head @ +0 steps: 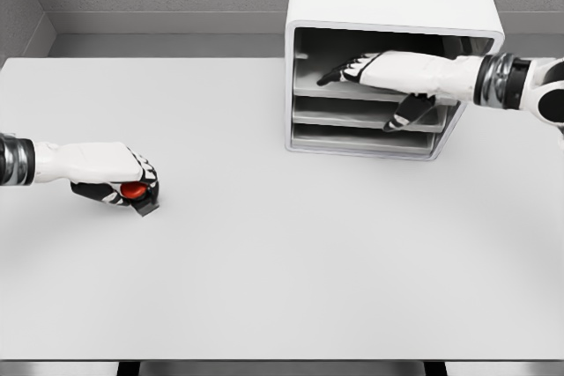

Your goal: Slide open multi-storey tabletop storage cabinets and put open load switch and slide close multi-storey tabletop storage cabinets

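The left hand [123, 180] was curled around a small dark switch [139, 193] with a red knob, low on the white table [282, 261] and well apart from the cabinet [388, 50]; the red knob showed between the fingers [145, 172] and the palm, and the switch's dark corner poked out just below the fingertips, touching or nearly touching the tabletop. The right hand [388, 77] lay across the cabinet's open front, its fingers loosely extended and holding nothing, the fingertips reaching inward above the upper drawer [352, 92] while the thumb hung down towards the middle drawer [370, 116]; whether they touched a drawer edge could not be told. The risks, judging from this: the right fingers might slip off the shallow drawer lip and leave it shut, since no firm hold was evident; a hard pull might drag the whole cabinet across the table; and the switch, held only partly enclosed, might twist loose on the long carry towards the drawers.
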